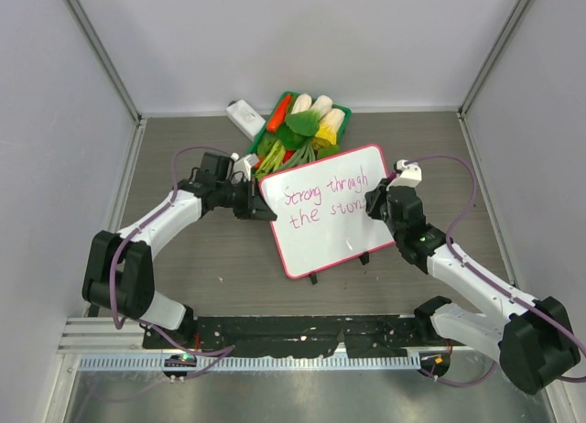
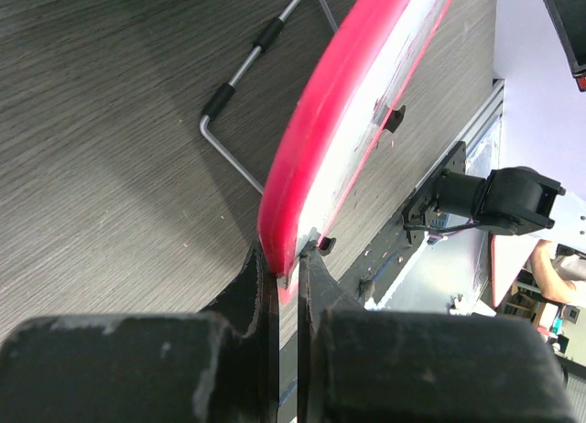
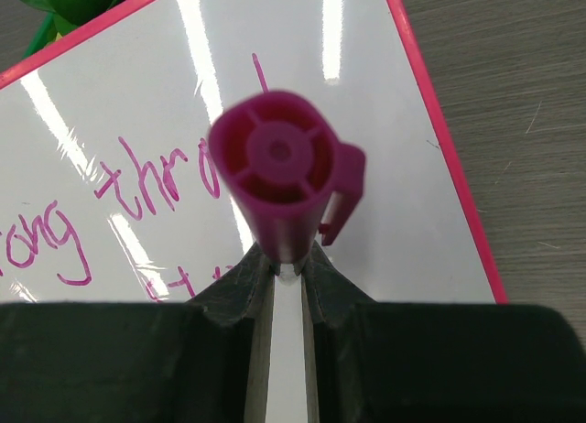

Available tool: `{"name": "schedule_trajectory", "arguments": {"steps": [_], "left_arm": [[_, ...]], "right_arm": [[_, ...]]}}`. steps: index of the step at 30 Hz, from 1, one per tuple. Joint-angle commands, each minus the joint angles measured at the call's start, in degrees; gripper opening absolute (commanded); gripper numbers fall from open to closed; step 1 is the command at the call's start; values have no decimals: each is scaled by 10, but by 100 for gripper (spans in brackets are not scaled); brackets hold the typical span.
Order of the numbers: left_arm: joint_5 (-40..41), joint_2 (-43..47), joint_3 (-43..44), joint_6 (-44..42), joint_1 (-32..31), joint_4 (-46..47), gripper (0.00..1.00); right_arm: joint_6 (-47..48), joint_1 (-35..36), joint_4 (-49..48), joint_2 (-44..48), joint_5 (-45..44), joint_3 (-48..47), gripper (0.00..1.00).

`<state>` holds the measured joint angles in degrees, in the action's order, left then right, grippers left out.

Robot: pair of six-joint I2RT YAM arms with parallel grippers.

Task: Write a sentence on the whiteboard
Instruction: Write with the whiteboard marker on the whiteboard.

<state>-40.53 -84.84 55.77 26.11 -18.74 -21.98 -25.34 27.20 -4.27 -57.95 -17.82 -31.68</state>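
Magenta sentence (image 1: 320, 196) on the whiteboard (image 1: 325, 212), in the middle of the worktop (image 1: 183, 276), loses its last letters behind the right tool (image 1: 375, 206), which is clamped on a marker (image 3: 279, 167) at the board's right edge; the left tool (image 1: 259, 203) pinches the left rim.

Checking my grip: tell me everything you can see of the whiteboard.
The whiteboard is glossy white, rectangular, round-cornered, with a pink-red rim. It stands tilted on a wire stand, left edge pinched by the left hand. Two magenta lines read roughly "Strong through the storm". The right hand holds a marker at its right side.
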Motion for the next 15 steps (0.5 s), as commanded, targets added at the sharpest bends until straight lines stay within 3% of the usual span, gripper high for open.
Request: {"name": "schedule_trajectory", "arguments": {"steps": [1,15], "left_arm": [[95,5,-9,-52,-2,-4,0],[93,6,-9,-53,-2,-4,0]], "right_arm": [[6,-1,-6,1,-6,-4,1],[13,-2,-33,-40,-34,-59,2]]}}
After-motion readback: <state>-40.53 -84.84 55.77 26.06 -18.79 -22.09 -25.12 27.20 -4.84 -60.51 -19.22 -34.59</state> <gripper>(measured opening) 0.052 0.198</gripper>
